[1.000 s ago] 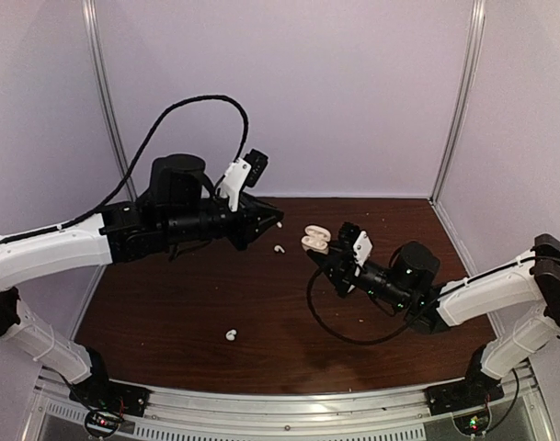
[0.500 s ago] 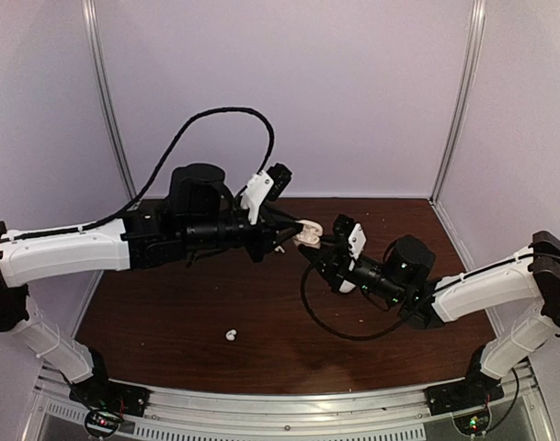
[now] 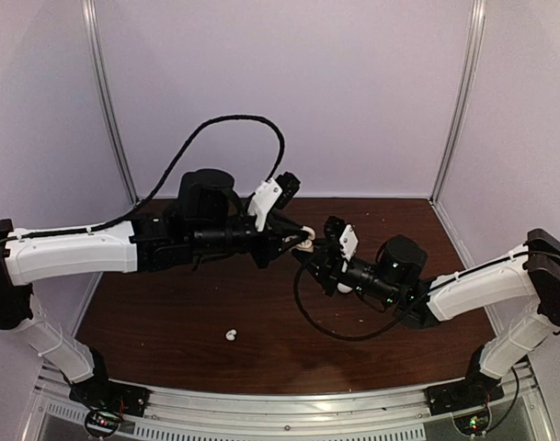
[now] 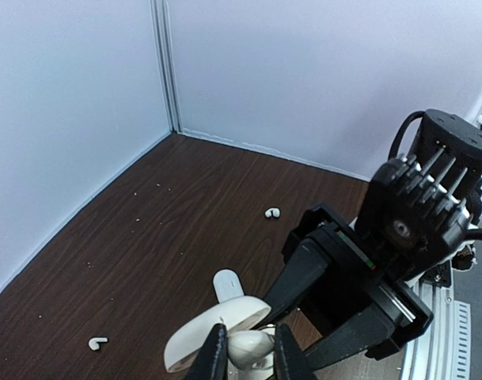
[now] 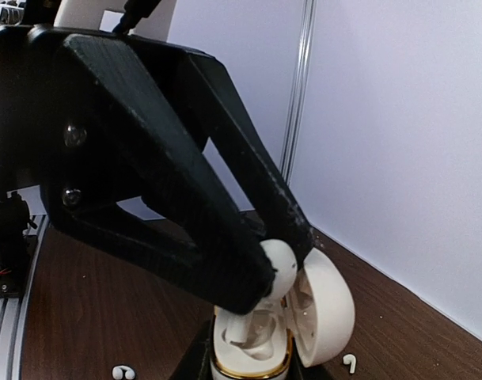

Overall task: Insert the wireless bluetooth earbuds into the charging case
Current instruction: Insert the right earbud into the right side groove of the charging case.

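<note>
My right gripper (image 3: 314, 259) is shut on the base of the white, gold-rimmed charging case (image 5: 252, 352), and holds it upright above the table with its lid (image 5: 326, 309) swung open to the right. My left gripper (image 4: 246, 350) is shut on one white earbud (image 5: 277, 265). The earbud's stem reaches down into the case's left socket while its head stands above the rim. In the top view both grippers meet at the case (image 3: 304, 240) over the middle of the table. A loose earbud (image 3: 231, 335) lies near the front.
Two more loose earbuds lie on the brown table, both under my arms. A white oblong piece (image 4: 228, 285) lies below the case. White walls close off the back and sides.
My left arm has swung right, carrying the earbud to the case. My right arm has moved the open case only slightly left.
</note>
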Robot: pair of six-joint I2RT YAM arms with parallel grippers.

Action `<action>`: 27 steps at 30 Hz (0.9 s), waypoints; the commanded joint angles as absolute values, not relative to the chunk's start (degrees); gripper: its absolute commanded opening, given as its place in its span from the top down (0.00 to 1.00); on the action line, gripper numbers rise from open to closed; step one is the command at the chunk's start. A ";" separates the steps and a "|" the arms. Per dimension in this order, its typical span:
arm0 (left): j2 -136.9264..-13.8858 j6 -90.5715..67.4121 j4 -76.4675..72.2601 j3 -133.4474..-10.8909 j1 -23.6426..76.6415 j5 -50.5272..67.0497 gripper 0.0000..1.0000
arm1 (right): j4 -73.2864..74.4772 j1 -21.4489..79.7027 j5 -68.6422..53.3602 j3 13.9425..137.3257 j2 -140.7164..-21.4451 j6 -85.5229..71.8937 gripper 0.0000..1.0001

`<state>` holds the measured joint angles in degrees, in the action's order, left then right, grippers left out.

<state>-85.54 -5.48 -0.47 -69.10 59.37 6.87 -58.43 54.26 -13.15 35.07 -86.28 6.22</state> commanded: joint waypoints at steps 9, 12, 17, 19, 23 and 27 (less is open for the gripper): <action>-87.01 -2.26 -2.71 -71.61 60.23 5.81 0.89 | -56.69 54.62 -14.35 38.10 -86.84 3.46 1.00; -87.23 -1.97 -2.60 -71.63 60.37 5.49 0.89 | -56.70 54.67 -14.58 38.06 -86.76 3.09 1.00; -87.57 -0.88 -2.12 -71.39 60.89 4.30 0.89 | -55.87 54.67 -14.79 38.49 -86.28 2.67 1.00; -87.70 -0.60 -1.87 -71.30 61.14 3.80 0.90 | -55.66 54.67 -15.10 38.74 -86.14 2.39 1.00; -88.13 1.54 -1.44 -71.15 61.74 2.93 0.90 | -55.59 54.67 -15.69 38.93 -86.00 1.79 1.00; -88.27 2.58 -1.06 -70.81 61.95 2.89 0.90 | -55.45 54.67 -16.21 39.11 -85.67 1.58 1.00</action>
